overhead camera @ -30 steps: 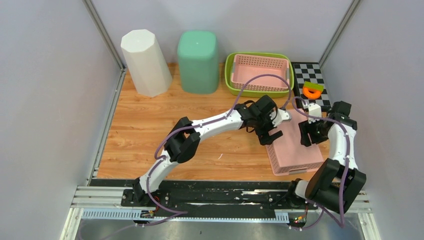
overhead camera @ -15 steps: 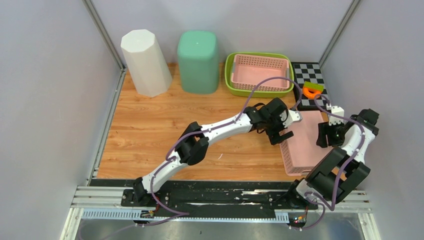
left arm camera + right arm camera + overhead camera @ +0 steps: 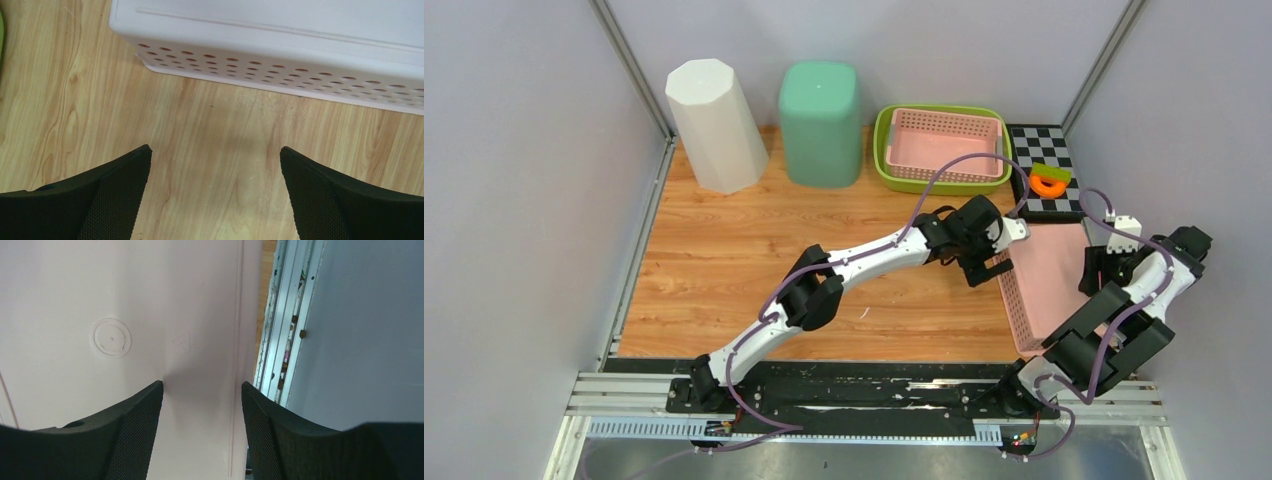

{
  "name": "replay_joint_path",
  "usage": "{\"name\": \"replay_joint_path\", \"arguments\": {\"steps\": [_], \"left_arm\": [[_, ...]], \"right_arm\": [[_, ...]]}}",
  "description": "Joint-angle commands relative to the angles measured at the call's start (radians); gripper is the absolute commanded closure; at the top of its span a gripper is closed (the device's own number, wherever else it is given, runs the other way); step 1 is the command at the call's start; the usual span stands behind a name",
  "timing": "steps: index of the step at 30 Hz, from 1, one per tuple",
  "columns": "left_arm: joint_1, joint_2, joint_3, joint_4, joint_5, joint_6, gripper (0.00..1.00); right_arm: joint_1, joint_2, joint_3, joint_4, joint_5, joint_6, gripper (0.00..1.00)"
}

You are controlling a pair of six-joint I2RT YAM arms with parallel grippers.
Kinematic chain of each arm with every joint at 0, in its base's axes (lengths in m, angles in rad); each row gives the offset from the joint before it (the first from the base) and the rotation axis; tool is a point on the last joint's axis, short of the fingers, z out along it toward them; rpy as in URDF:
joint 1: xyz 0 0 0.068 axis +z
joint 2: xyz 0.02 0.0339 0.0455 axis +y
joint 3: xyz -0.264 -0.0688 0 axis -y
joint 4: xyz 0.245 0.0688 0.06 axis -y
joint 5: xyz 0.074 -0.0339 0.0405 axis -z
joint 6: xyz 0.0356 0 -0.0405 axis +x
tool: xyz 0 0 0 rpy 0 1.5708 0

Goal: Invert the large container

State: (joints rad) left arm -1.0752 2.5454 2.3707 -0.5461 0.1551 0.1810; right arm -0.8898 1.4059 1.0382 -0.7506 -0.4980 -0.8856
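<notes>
The large pink container (image 3: pixel 1046 275) is at the table's right edge with its smooth base facing up and its perforated left wall (image 3: pixel 1016 312) showing, lying flat near the right wall. My left gripper (image 3: pixel 996 262) is open just left of that wall, over bare wood. In the left wrist view the container (image 3: pixel 280 40) lies ahead of the open left gripper (image 3: pixel 215 150), apart from it. My right gripper (image 3: pixel 1096 275) is over the container's right side. In the right wrist view the right gripper (image 3: pixel 202 385) is open against the flat base (image 3: pixel 110 315), holding nothing.
A white octagonal bin (image 3: pixel 716 125) and a green bin (image 3: pixel 820 122) stand upside down at the back. A green tray (image 3: pixel 882 150) holds a small pink basket (image 3: pixel 944 140). An orange ring (image 3: pixel 1049 182) lies on a checkerboard (image 3: pixel 1064 205). The right wall and metal rail (image 3: pixel 285 340) are close.
The pink container has slid right and stayed flat, its left wall still showing. Both arms followed it to the right; the right gripper has moved close to the right wall.
</notes>
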Motion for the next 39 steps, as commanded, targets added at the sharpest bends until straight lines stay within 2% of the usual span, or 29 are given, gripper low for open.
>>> {"name": "replay_joint_path", "arguments": {"steps": [1, 8, 13, 17, 23, 27, 30, 34, 39], "left_arm": [[-0.008, -0.005, 0.021, -0.003, -0.024, 0.015, 0.00], [-0.002, -0.119, 0.002, -0.046, -0.090, 0.080, 0.00], [0.035, -0.287, -0.131, -0.068, -0.119, 0.134, 0.00], [0.104, -0.442, -0.266, -0.124, -0.107, 0.181, 0.00], [0.278, -0.724, -0.597, -0.189, 0.011, 0.246, 0.00], [0.435, -0.929, -0.873, -0.170, 0.147, 0.288, 0.00], [0.516, -1.076, -1.075, -0.155, 0.228, 0.397, 0.00], [0.577, -1.221, -1.259, -0.130, 0.253, 0.490, 0.00], [0.655, -1.341, -1.411, -0.093, 0.335, 0.547, 0.00]], "right_arm": [[-0.031, 0.014, -0.018, -0.029, 0.016, -0.001, 0.38], [-0.030, -0.126, 0.031, -0.040, -0.081, 0.035, 0.37], [0.012, -0.232, 0.077, -0.077, -0.202, 0.097, 0.36], [0.171, -0.334, 0.046, -0.083, -0.175, 0.143, 0.34], [0.510, -0.410, -0.056, 0.086, 0.057, 0.295, 0.32], [0.686, -0.341, -0.071, 0.179, 0.204, 0.359, 0.32], [0.771, -0.252, -0.059, 0.231, 0.297, 0.386, 0.33], [0.868, -0.126, 0.021, 0.269, 0.330, 0.392, 0.33], [0.980, 0.045, 0.216, 0.283, 0.370, 0.375, 0.32]]}}
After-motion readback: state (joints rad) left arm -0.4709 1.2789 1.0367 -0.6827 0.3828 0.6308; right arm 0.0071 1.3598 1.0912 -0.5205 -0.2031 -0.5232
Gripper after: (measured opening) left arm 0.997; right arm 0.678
